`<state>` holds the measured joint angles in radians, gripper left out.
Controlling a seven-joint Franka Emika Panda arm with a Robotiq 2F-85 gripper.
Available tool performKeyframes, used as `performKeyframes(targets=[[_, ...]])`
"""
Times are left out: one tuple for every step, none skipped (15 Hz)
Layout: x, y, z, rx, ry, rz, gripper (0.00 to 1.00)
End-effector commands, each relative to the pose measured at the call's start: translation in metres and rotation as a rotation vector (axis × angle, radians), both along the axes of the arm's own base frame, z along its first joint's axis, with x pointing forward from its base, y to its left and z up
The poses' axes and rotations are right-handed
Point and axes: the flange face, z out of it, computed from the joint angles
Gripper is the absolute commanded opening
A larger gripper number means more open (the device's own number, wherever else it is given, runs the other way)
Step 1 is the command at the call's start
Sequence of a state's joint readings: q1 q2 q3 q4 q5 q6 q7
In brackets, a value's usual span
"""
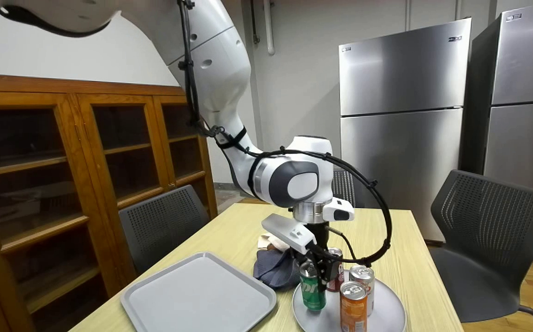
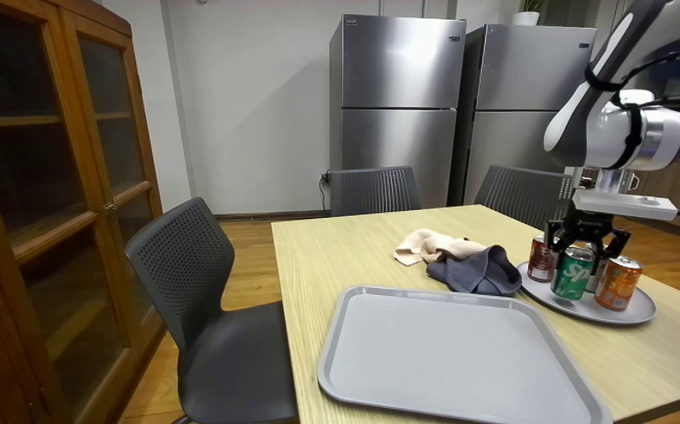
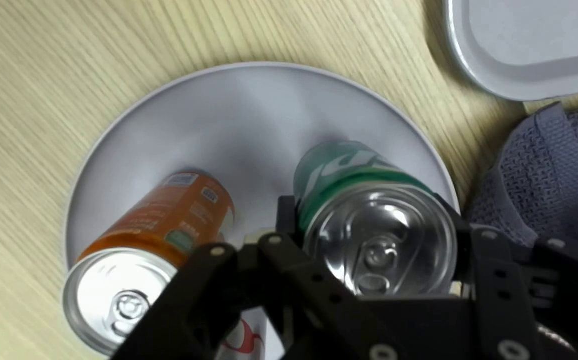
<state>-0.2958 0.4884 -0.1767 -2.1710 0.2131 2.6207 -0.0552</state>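
Observation:
A green Sprite can (image 3: 354, 170) stands between the fingers of my gripper (image 3: 372, 220), which is shut on it with a finger against either side. Both exterior views show the same green can (image 1: 312, 290) (image 2: 573, 277) low over the round grey plate (image 2: 640, 307); whether its base touches the plate I cannot tell. An orange can (image 3: 178, 215) stands on that plate, a short way from my fingers. Behind the gripper is a pale can (image 1: 363, 276), partly covered by the gripper in the wrist view. A dark red can (image 2: 541, 259) is close beside the green one.
A grey rectangular tray (image 2: 451, 353) lies on the wooden table near the plate. Crumpled dark cloth (image 2: 481, 274) and a beige cloth (image 2: 428, 244) lie between them toward the back. Chairs (image 1: 164, 226) surround the table; a wooden cabinet (image 1: 72, 184) and steel refrigerators (image 1: 400, 138) stand beyond.

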Motion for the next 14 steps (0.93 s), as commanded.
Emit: performKeyframes(targets=[[0.014, -0.003, -0.001, 0.024, 0.001, -0.049, 0.38], [0.015, -0.003, -0.003, 0.026, 0.004, -0.053, 0.38], [0.016, -0.003, -0.004, 0.025, 0.006, -0.058, 0.38], [0.016, -0.004, -0.005, 0.025, 0.009, -0.061, 0.38], [0.016, -0.003, -0.006, 0.031, 0.015, -0.056, 0.38], [0.016, -0.001, -0.004, 0.045, 0.018, -0.040, 0.88], [0.014, 0.001, 0.000, 0.053, 0.024, -0.031, 0.90], [0.013, 0.004, 0.006, 0.057, 0.027, -0.018, 0.95], [0.011, 0.006, 0.011, 0.059, 0.029, -0.010, 0.99], [0.009, 0.007, 0.018, 0.065, 0.033, -0.002, 1.00], [0.006, 0.007, 0.025, 0.064, 0.035, 0.000, 1.00], [0.002, 0.007, 0.034, 0.062, 0.034, 0.005, 1.00], [0.000, 0.007, 0.042, 0.055, 0.037, 0.012, 1.00], [-0.004, 0.007, 0.051, 0.042, 0.040, 0.019, 1.00]])
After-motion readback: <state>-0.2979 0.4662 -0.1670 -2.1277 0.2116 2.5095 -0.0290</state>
